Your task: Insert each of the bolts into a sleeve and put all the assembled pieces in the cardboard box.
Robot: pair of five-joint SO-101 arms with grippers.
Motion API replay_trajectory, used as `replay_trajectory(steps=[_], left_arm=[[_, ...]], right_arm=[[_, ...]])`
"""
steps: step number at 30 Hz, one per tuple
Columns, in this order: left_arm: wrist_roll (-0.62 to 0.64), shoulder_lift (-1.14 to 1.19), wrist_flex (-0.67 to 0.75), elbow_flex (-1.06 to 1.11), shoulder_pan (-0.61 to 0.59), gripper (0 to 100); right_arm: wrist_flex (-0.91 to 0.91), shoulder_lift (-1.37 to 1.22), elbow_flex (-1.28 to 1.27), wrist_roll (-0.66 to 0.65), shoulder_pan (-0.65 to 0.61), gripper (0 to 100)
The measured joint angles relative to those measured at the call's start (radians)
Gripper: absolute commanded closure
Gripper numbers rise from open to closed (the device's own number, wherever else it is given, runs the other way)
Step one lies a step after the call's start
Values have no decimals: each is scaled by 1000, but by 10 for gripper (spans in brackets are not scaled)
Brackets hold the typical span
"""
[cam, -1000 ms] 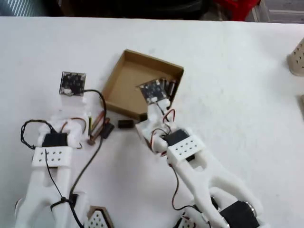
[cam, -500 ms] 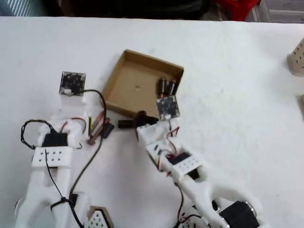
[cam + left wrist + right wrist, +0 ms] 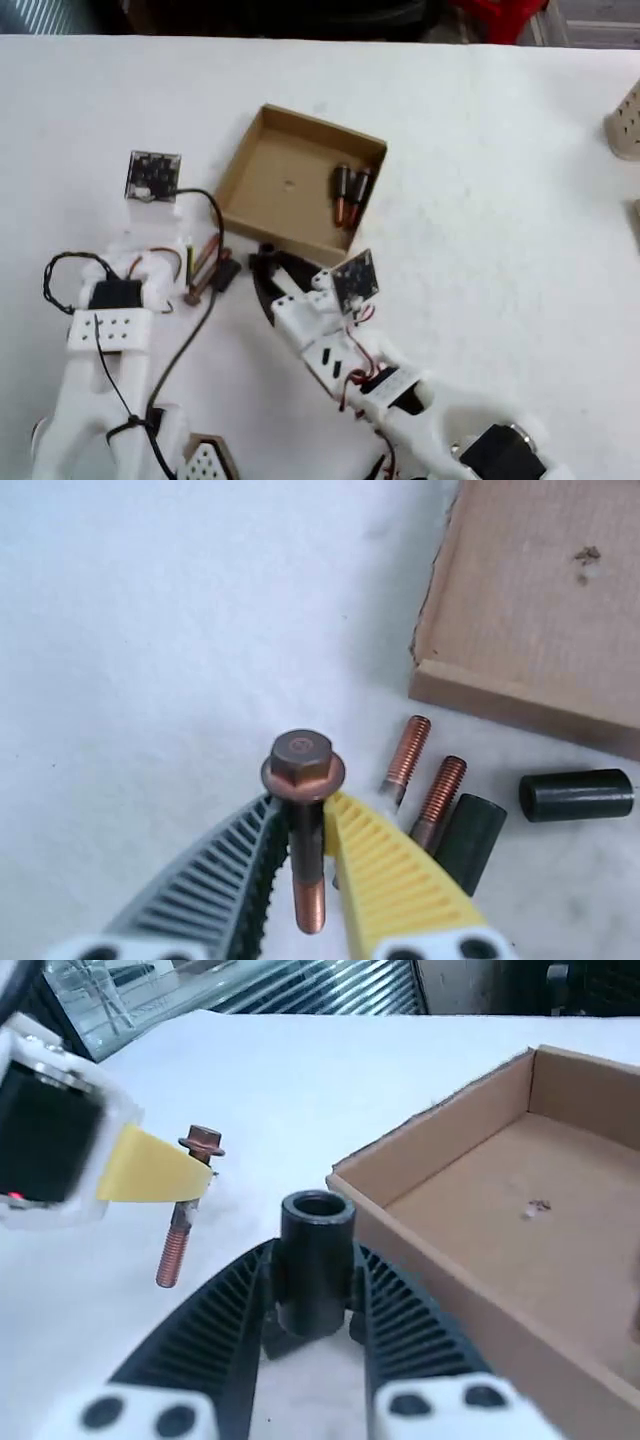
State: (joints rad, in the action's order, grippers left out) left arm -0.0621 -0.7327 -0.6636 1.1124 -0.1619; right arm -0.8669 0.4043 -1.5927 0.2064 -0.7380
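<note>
L gripper (image 3: 305, 808) clamped on bolt (image 3: 303, 768), left-centre of high view. R gripper (image 3: 315, 1265) grasps black sleeve (image 3: 317, 1222) upright, mid-frame just below cardboard box (image 3: 270, 185). Two assembled pcs (image 3: 348, 195) lie inside, right side.

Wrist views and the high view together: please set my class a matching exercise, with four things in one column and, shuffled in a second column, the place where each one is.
Things
1. bolt standing head up
2. black sleeve standing on end
3. two assembled pieces
4. two loose bolts

Places
A. lying on the table, outside the cardboard box
B. clamped in the left gripper
C. lying inside the cardboard box
D. clamped in the right gripper

Pairs: 1-B, 2-D, 3-C, 4-A
</note>
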Motion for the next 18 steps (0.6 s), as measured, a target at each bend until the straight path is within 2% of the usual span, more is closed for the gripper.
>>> replay_trajectory(steps=[9,18], left_arm=[[-2,55,21,0,0,980],[-2,104,28,0,0,980]], right_arm=[[-212,-31,-51,-43,0,983],[-623,-420,-8,-49,8,983]])
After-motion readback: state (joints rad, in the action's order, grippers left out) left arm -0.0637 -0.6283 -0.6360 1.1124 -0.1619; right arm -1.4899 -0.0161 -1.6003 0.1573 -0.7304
